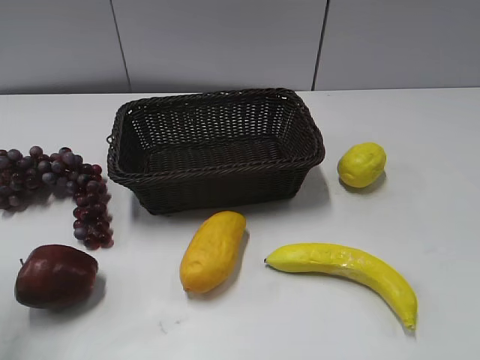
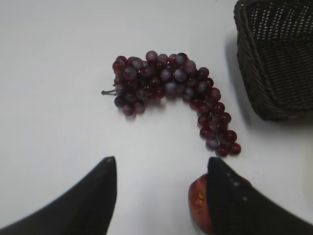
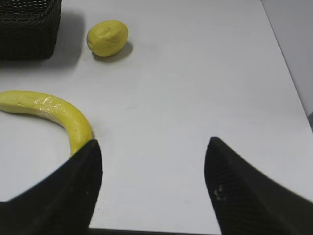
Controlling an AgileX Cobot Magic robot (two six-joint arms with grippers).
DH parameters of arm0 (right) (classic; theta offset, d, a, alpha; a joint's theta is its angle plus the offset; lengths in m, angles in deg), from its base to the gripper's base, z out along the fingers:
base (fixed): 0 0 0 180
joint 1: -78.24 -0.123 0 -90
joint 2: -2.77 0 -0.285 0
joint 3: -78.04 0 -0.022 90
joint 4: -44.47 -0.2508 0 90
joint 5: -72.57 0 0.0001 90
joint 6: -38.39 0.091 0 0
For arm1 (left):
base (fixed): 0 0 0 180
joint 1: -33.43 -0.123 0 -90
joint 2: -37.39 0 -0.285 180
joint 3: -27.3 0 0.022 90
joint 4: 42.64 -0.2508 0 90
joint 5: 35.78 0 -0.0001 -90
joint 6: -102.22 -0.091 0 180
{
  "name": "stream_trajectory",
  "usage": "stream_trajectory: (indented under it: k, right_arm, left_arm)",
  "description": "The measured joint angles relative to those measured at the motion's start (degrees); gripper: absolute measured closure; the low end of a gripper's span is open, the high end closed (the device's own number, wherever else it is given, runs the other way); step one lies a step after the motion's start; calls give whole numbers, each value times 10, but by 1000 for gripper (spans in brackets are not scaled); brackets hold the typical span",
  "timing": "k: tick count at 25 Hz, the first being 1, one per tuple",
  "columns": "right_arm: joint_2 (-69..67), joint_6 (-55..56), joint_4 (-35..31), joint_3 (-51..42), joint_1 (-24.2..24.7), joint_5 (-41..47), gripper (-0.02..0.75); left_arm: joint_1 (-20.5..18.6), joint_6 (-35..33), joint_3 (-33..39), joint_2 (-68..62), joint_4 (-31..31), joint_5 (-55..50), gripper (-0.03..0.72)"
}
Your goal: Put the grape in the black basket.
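Presently
Basket: the dark woven wicker basket (image 1: pixel 216 148) is sitting with nothing inside.
Grapes: the floppy purple-red grape bunch (image 2: pixel 172 93) is lying on the table left of it, cut off by the exterior frame's edge.
Left gripper (image 2: pixel 161 196): gaping wide, holding nothing.
Right gripper (image 3: pixel 151 183): likewise spread apart.
Apple: the dark red apple (image 2: pixel 199 202) is hiding partly behind a finger.

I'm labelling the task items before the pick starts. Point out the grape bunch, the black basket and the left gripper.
grape (image 2: pixel 171 85), left wrist view: middle of the bunch.
black basket (image 1: pixel 217 182), exterior view: front woven wall.
left gripper (image 2: pixel 161 169), left wrist view: gap midway between its open fingertips.
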Motion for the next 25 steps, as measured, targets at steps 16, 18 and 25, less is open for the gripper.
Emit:
stream_trajectory:
  k: [16, 18, 25]
  right_arm:
    - [0, 0, 0, 0, 0, 0, 238]
    - [0, 0, 0, 0, 0, 0, 238]
    - [0, 0, 0, 0, 0, 0, 238]
  left_arm:
    - [-10, 0, -184, -343, -46, -13, 87]
    - [-19, 0, -222, -388, -47, -38, 80]
    - [-43, -22, -320, -518, -48, -108, 80]
